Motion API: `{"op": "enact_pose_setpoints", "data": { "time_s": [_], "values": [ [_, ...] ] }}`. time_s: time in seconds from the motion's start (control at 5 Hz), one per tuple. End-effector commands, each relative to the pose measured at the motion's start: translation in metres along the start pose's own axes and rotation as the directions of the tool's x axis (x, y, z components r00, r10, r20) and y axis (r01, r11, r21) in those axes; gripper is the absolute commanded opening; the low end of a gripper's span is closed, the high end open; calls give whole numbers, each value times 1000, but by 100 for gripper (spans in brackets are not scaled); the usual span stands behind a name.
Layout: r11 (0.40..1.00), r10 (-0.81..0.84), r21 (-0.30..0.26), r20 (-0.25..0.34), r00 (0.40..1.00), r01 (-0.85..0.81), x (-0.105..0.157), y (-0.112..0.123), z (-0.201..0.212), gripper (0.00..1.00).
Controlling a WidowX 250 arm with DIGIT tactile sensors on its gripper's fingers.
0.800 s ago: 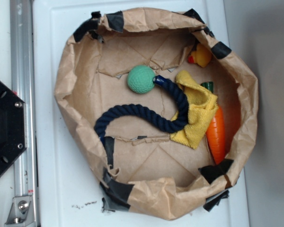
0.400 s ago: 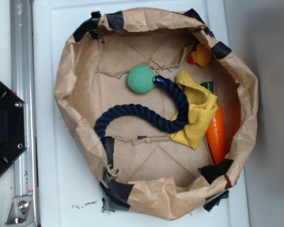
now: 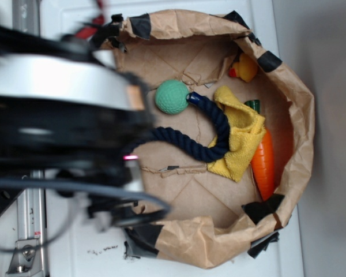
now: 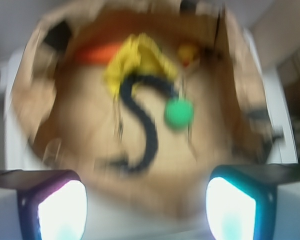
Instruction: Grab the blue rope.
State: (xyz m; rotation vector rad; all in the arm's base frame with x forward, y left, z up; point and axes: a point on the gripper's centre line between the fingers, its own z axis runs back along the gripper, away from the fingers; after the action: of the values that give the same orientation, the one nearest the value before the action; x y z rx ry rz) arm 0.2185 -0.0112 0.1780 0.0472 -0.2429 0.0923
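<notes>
- Overhead, the robot arm [image 3: 57, 115] fills the left of the exterior view as a dark, motion-blurred mass, covering the near end of the blue rope [image 3: 202, 147].
- Its gripper [image 4: 147, 200] appears clearly only in the wrist view, where two lit pads sit wide apart at the bottom corners with nothing between them.
- Centre frame, the rope lies curved on the floor of a brown paper basket [image 3: 303, 115], its green ball [image 3: 172, 96] at one end and its far bend touching a yellow cloth [image 3: 242, 135].
- Judged from here, a clean grab means straddling the open mid-curve, clear of ball and cloth.
- Right of the cloth lie an orange carrot toy [image 3: 264, 164] and, near the rim, a yellow duck [image 3: 245, 68].
- The basket rests on a white tabletop [image 3: 63, 231]; grey surface lies beyond to the right.
</notes>
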Motion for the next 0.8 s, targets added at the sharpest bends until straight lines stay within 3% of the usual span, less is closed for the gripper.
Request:
{"op": "enact_pose_setpoints", "data": {
  "time_s": [0.0, 0.2, 0.4, 0.6],
  "values": [
    [990, -142, 0, -70, 987, 142, 43, -5, -107, 100],
    [982, -181, -92, -224, 958, 164, 24, -18, -157, 100],
    [967, -244, -134, -267, 932, 215, -3, -26, -175, 100],
    [967, -247, -136, -280, 928, 217, -10, -27, -178, 30]
  ]
}}
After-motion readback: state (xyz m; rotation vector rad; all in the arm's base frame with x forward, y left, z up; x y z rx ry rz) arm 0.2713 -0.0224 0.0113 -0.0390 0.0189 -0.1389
